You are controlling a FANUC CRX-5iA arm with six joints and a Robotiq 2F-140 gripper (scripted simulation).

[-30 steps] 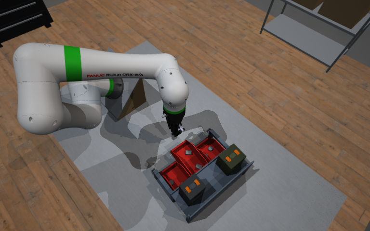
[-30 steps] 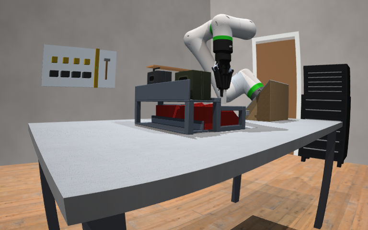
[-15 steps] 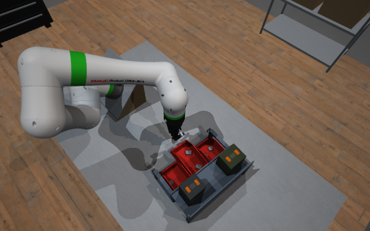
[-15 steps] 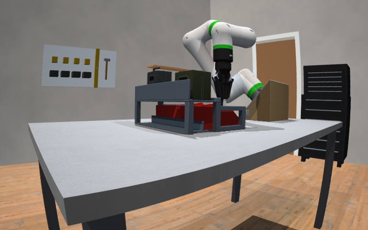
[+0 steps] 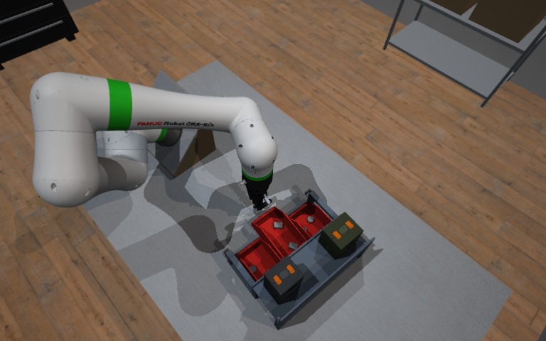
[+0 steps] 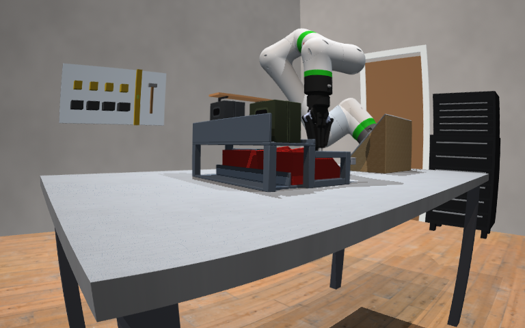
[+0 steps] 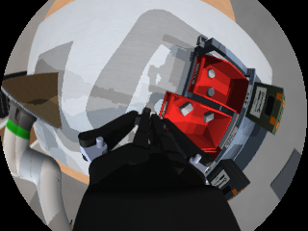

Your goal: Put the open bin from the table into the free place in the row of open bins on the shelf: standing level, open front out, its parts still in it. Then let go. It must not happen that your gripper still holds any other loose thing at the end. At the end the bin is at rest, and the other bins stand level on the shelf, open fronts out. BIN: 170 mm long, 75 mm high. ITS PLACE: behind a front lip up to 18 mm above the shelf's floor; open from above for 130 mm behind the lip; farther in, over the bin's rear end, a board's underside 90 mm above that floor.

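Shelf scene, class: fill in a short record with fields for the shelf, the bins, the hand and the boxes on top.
shelf: grey frame on the table
bins: three red, middle bin tilted, its front sticking out past the row
neighbours: left bin and right bin, each with a part inside
middle bin parts: two grey pieces, inside
hand: shut, empty, at the middle bin's front end
top board: two dark boxes

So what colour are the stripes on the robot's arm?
Bright green, on a white arm. The widest stripe shows best in the top view.
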